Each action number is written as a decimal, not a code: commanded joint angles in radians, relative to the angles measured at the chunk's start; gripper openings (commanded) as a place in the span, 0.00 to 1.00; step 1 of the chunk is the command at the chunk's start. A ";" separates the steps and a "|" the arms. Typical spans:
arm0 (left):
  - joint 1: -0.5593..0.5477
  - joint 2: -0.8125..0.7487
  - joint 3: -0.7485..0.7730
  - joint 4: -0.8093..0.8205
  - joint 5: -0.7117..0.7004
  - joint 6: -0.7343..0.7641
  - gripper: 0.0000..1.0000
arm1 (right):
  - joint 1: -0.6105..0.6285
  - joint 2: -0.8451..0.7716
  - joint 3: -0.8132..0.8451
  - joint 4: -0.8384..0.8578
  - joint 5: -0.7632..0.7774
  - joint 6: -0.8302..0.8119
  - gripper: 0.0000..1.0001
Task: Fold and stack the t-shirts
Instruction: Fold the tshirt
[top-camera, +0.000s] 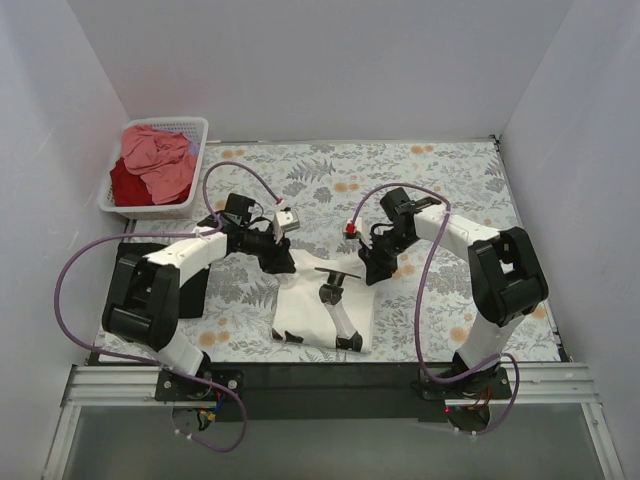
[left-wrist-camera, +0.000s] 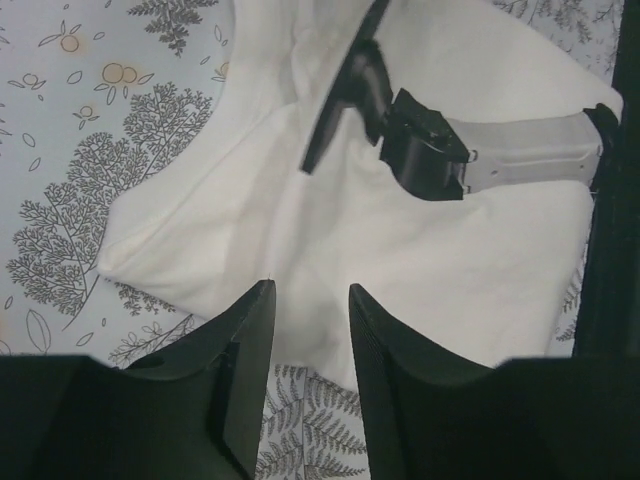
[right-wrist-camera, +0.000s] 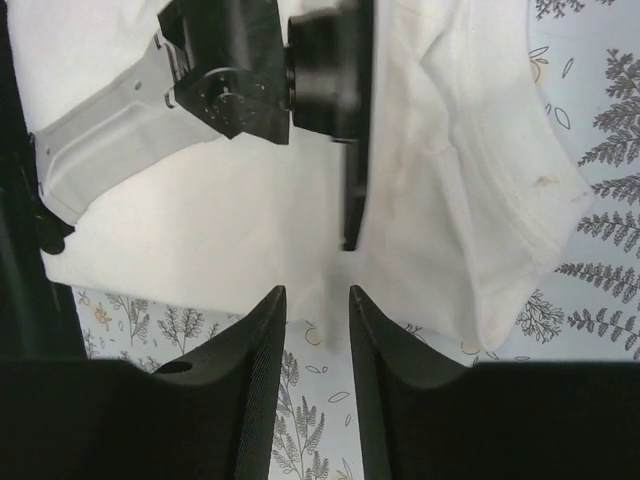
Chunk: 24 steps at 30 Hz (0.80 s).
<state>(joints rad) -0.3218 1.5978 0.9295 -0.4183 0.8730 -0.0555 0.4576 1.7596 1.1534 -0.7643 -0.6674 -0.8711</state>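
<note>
A cream-white t-shirt (top-camera: 318, 318) lies partly folded on the tablecloth near the front, also in the left wrist view (left-wrist-camera: 300, 220) and the right wrist view (right-wrist-camera: 220, 220). My left gripper (top-camera: 283, 262) (left-wrist-camera: 310, 295) is open and empty just over its far left edge. My right gripper (top-camera: 372, 270) (right-wrist-camera: 316, 295) is open and empty over its far right edge. A black t-shirt (top-camera: 195, 292) lies under my left arm. A salmon-pink t-shirt (top-camera: 160, 160) and a dark red t-shirt (top-camera: 125, 185) sit in the basket.
A black and white T-shaped camera stand reaches over the white shirt. The white lattice basket (top-camera: 195, 130) stands at the far left corner. White walls close in the floral tablecloth (top-camera: 450, 180) on three sides.
</note>
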 joint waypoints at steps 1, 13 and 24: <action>-0.017 -0.090 -0.015 -0.073 0.069 0.107 0.37 | -0.007 -0.049 0.006 0.005 -0.041 0.087 0.39; -0.117 0.088 0.137 0.031 0.104 0.302 0.42 | -0.026 0.075 0.213 0.086 -0.116 0.351 0.26; -0.212 0.208 0.154 0.182 0.049 0.283 0.39 | -0.045 0.268 0.315 0.184 -0.219 0.633 0.16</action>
<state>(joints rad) -0.5293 1.8099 1.0496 -0.2836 0.9234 0.2104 0.4244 1.9999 1.4174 -0.6250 -0.8158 -0.3534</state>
